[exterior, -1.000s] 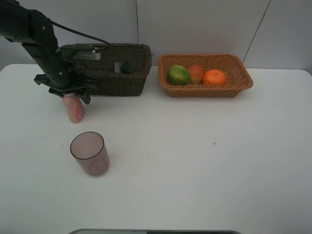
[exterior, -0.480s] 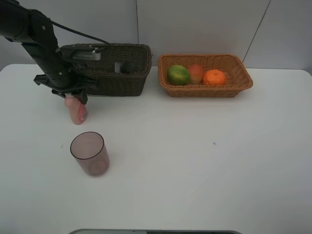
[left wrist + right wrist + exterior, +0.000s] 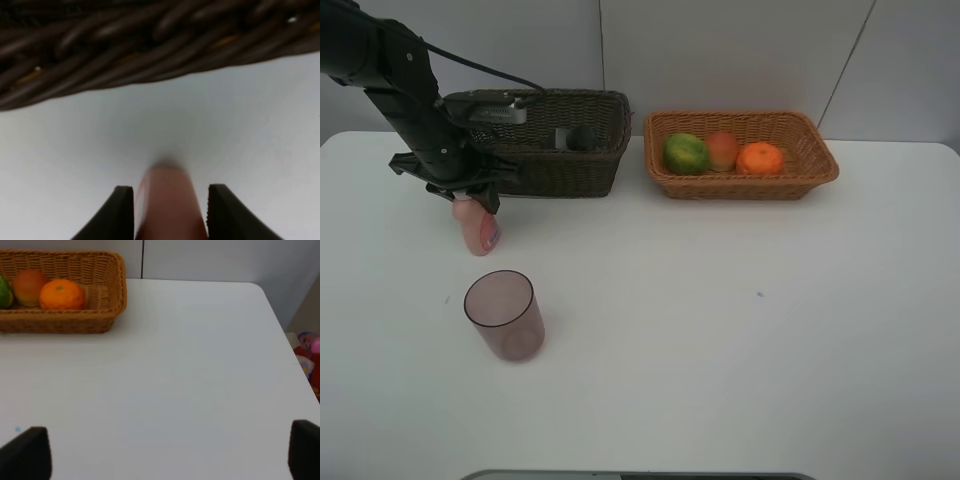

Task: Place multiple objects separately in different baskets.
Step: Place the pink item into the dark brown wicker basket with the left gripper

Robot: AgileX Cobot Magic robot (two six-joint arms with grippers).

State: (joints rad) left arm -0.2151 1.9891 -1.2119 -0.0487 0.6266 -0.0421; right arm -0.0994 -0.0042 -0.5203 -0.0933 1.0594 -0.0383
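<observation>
Evidently your left hand [image 3: 468,194] gripped the pink bottle [image 3: 478,231] by its cap, just in front of the dark basket [image 3: 565,172]. You were on the bottle step; the next move called for lifting it over that basket's near wall. Your right hand [image 3: 165,447] was spread wide, empty.

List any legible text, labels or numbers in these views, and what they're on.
None can be read in any view.
pink bottle: small bluish patch on its side, possibly a label, too small to read; blurred in the left wrist view.
dark basket, tan basket, cup: no markings visible.
</observation>
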